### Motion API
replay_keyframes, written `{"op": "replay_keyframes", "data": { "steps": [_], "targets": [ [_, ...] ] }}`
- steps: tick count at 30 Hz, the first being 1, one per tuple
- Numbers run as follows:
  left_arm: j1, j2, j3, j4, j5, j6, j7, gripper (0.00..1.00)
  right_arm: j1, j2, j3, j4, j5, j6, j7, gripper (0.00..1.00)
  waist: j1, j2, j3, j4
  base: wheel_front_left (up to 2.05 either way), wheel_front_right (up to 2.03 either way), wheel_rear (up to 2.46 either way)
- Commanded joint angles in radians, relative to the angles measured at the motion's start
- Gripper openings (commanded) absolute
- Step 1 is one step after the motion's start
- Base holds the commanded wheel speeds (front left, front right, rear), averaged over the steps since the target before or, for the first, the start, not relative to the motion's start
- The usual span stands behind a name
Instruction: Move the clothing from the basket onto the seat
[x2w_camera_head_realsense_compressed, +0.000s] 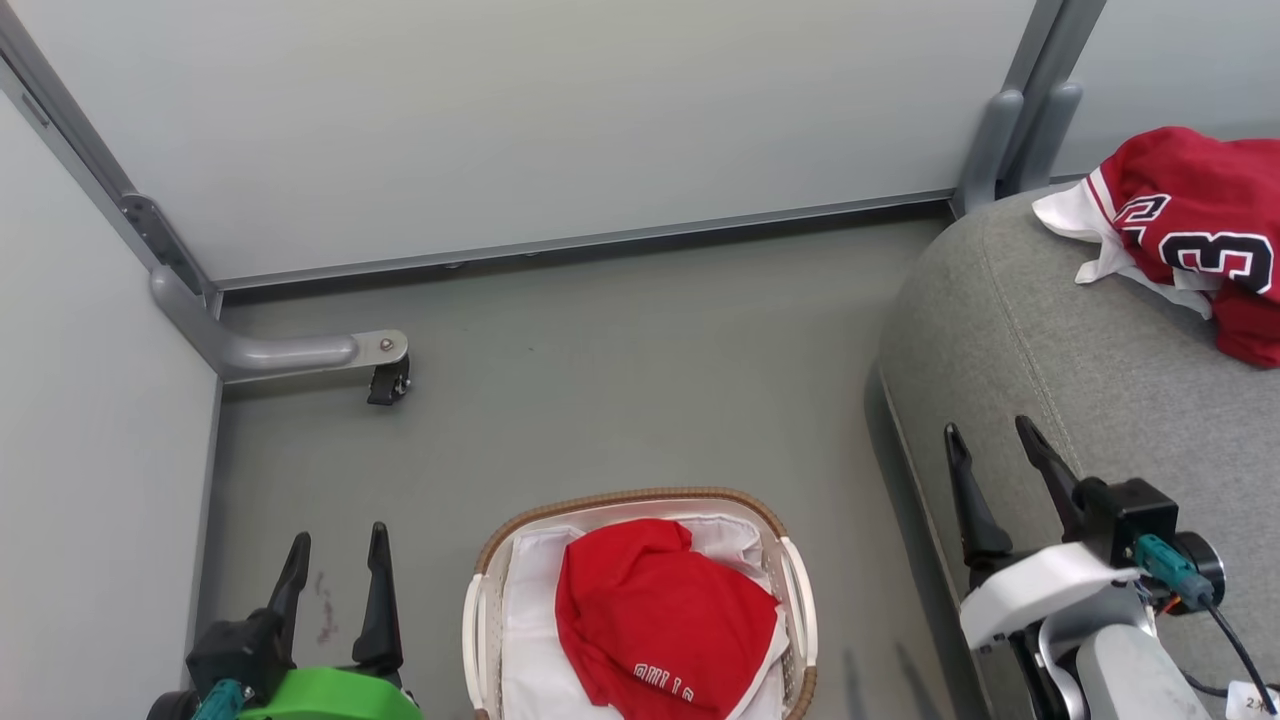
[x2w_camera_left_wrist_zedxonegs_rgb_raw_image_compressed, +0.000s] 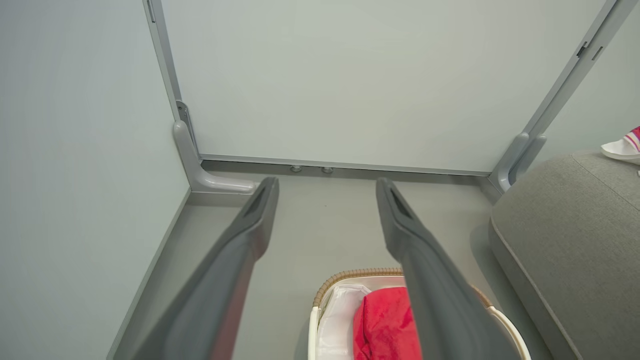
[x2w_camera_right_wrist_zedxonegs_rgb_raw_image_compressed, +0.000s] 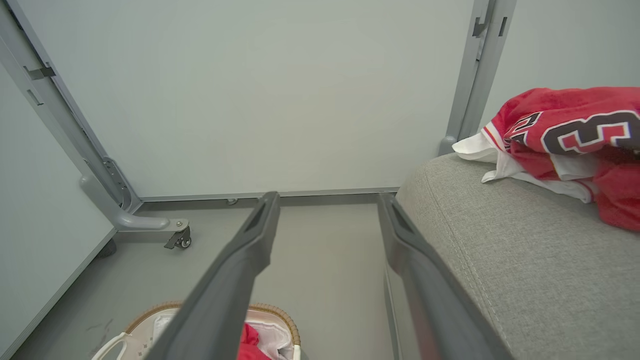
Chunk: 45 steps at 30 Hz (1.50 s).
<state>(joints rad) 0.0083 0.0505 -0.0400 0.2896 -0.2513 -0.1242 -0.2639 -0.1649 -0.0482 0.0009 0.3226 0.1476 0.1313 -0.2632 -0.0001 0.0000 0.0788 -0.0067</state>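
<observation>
Red clothing counted two pieces: the lettered garment (x2w_camera_head_realsense_compressed: 660, 620) lay bunched in the basket (x2w_camera_head_realsense_compressed: 640, 497) on its white liner (x2w_camera_head_realsense_compressed: 530, 600), so not yet moved, while the numbered jersey (x2w_camera_head_realsense_compressed: 1200, 240) sat up on the seat (x2w_camera_head_realsense_compressed: 1050, 330), right of the basket and beyond it, likely already delivered. Fingers were spread apart with nothing between them on both the left end effector (x2w_camera_head_realsense_compressed: 339, 535), just left of the basket, and the right end effector (x2w_camera_head_realsense_compressed: 988, 427), right of it over the seat's edge, which read as a ready pose flanking the basket before a pick. One basket, one seat, two end effectors.
</observation>
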Motion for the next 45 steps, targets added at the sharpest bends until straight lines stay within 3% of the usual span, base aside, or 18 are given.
{"op": "replay_keyframes", "data": {
  "steps": [1,31,45],
  "targets": [
    [0.017,0.0,0.003,-0.005,-0.006,-0.003,-0.001,1.0,0.018,-0.004,-0.004,-0.006,0.001,-0.001,-0.002,1.0,0.0001,0.0,-0.004,-0.001,0.0,0.0,0.0],
    [0.004,0.0,-0.018,-0.008,0.001,-0.003,-0.001,1.0,0.021,-0.004,-0.001,-0.017,0.003,-0.001,-0.002,1.0,0.0001,0.0,-0.001,-0.009,0.0,0.0,0.0],
    [-0.135,0.0,-0.087,0.029,0.031,-0.006,-0.001,1.0,-0.055,-0.004,-0.007,-0.072,-0.019,-0.001,-0.002,1.0,0.0001,0.0,0.14,-0.046,0.0,0.0,0.0]
  ]
}}
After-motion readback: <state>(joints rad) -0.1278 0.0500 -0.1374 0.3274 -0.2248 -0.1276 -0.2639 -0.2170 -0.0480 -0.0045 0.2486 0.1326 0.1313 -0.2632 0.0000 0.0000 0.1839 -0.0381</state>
